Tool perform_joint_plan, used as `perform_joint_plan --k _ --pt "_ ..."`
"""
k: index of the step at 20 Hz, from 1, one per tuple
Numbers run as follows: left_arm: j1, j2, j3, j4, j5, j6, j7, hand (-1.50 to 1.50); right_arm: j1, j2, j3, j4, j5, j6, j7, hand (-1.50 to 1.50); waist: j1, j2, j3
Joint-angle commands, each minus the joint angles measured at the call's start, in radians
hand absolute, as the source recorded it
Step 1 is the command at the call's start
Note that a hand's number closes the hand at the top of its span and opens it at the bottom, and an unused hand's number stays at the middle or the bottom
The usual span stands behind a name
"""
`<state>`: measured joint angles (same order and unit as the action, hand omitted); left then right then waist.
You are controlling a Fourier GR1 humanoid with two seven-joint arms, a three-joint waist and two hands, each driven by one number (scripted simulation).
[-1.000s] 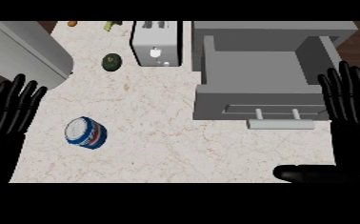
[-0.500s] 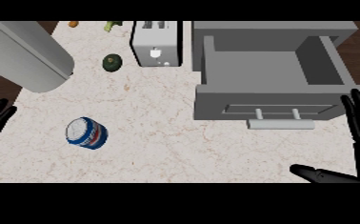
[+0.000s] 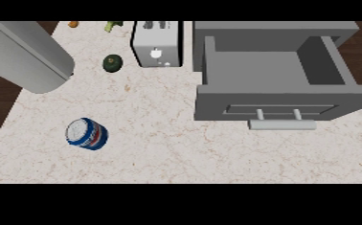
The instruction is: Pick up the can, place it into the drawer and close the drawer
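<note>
counter: pale marbled top, fills most of the head view; dark floor shows along the left edge.
can: blue, white and red, pale top facing up, slightly tilted. Sits on the counter at lower left, nothing touching it, well apart from the drawer.
drawer: grey, pulled open at right. Inside looks bare grey. Front panel faces the lower edge, with a recessed slot.
drawer handle: light grey bar on two short posts, sticking out below the front panel.
toaster: white/silver, two slots on top, stands just left of the drawer at the back of the counter.
avocado: dark green roundish item, left of the toaster, near it but apart.
back edge: small orange item and a green item at the far rim, too small to identify.
grey object: big grey cylinder coming in at upper left, angled across the counter corner, rounded end near the avocado but apart from it. What it is: cannot tell.
left hand: out of view, so finger state can't be told.
right hand: out of view, same, no call on its fingers.
contact: nothing holds or touches the can.
</note>
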<state>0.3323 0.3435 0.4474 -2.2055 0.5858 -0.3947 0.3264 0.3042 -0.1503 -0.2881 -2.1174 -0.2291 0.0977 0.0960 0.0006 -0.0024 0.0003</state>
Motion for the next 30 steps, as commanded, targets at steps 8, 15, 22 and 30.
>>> perform_joint_plan --k 8,15,22,30 --pt "-0.072 -0.024 0.034 0.038 0.191 0.102 0.184 -1.50 0.052 0.007 -0.077 0.000 -0.070 0.099 -0.036 -1.50 -0.006 0.002 0.000" --pt "-0.160 -0.025 0.006 0.115 0.185 0.135 0.254 -1.50 0.075 -0.007 -0.165 -0.039 -0.139 0.139 0.022 -1.50 -0.005 0.002 0.000" --pt "-0.207 -0.072 -0.034 0.156 0.102 0.145 0.252 -1.50 0.135 0.046 -0.205 -0.084 -0.160 0.215 0.002 -1.50 -0.005 0.001 0.000" --pt "-0.275 -0.129 -0.102 0.402 -0.108 0.072 0.080 -1.50 0.102 0.023 -0.280 0.024 -0.173 0.296 -0.046 -1.50 -0.008 0.003 0.000"
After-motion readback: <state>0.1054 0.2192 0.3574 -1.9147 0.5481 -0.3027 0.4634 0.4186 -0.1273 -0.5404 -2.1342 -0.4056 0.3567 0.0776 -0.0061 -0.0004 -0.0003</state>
